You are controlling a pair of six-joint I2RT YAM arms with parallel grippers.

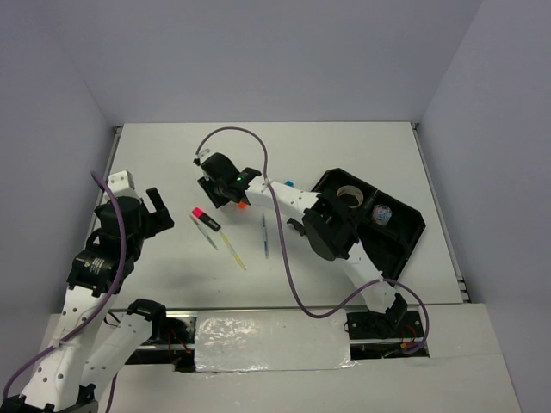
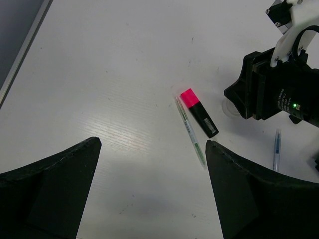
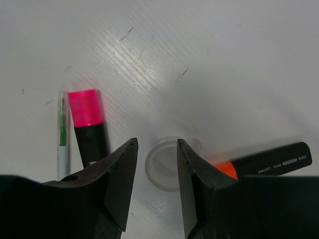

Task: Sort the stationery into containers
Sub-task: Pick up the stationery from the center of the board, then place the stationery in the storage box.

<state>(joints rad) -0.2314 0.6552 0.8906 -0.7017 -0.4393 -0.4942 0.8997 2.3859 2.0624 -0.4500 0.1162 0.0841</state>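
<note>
Pale lilac walls (image 1: pixel 258 52), white table (image 1: pixel 344 146), two arms bolted at near edge. R arm is reached out to mid-table, right end effector (image 3: pixel 157 147) nose-down over a clear tape roll (image 3: pixel 160 172). Roll lies flat, hole up. It's round, so no long axis to line up w/. Fingers (image 3: pixel 119 179) part-way apart: one just outside the rim w/ a sliver of table between, the other over the hole or the ring's far side, can't tell which. Not clamped as far as I can see.

Orange highlighter (image 3: pixel 269 162) sits just beside the roll, pink highlighter (image 3: pixel 89 124) near on the other side. Either could get nudged.

Organizer tray (image 1: pixel 405 245) is to robot's right of the roll, well apart. Left end effector (image 2: pixel 152 199) is spread wide, holding nothing and farther off, so prob. R arm's job.
</note>
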